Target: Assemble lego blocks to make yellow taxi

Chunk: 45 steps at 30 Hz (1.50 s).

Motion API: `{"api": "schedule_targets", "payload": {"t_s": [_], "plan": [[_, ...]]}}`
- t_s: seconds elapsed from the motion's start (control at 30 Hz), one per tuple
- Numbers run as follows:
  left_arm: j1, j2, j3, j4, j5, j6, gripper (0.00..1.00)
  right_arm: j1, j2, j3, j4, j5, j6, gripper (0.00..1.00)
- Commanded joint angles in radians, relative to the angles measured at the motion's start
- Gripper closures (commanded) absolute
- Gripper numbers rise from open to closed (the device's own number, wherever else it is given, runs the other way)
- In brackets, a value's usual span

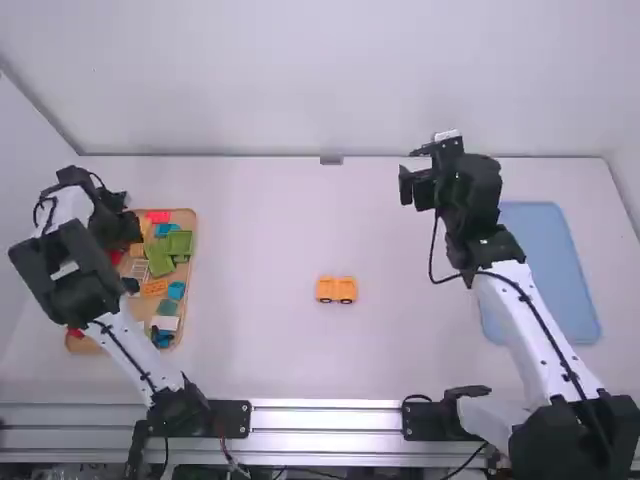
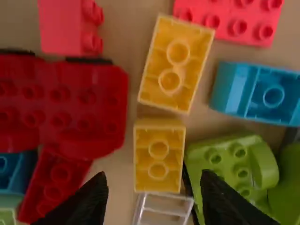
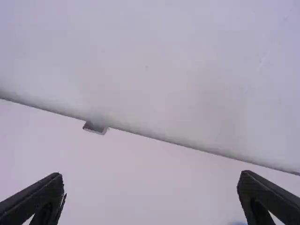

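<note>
High view: two orange blocks together; left pincer, right pincer, both with fingers apart.

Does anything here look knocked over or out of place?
Nothing looks spilled or damaged. The loose blocks lie jumbled in the tan tray, and one red block looks tipped on its side, its studs pointing sideways.

1 white table — pale walls on 3 sides.
</note>
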Motion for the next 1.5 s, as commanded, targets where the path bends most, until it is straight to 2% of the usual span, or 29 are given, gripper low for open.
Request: {"api": "schedule_targets", "payload": {"t_s": [0.0,0.13,0.27,0.43,0.93,1.23,1.47], "plan": [[-0.003,0.013,-0.034,0.019,0.043,-0.022,0.48,-0.001,0.006,0.039,0.003,0.008,0.006,0.02],[-0.01,0.013,-0.064,0.042,0.077,0.017,0.48,-0.001,0.006,0.039,0.003,0.007,0.005,0.02],[-0.01,0.013,-0.098,0.091,0.01,-0.025,0.5,-0.001,0.006,0.039,0.005,0.007,0.006,0.02],[-0.01,0.013,-0.14,0.145,0.007,-0.026,0.52,0.0,0.006,0.039,0.008,0.004,0.006,0.02],[-0.01,0.013,-0.147,0.12,0.004,-0.022,0.58,0.001,0.006,0.039,0.005,0.005,0.006,0.02],[-0.008,0.013,-0.147,0.113,0.003,-0.026,0.66,0.0,0.006,0.039,0.002,0.005,0.006,0.02],[-0.01,0.013,-0.148,0.113,0.004,-0.026,0.55,0.001,0.006,0.039,0.002,0.005,0.006,0.02]]}}
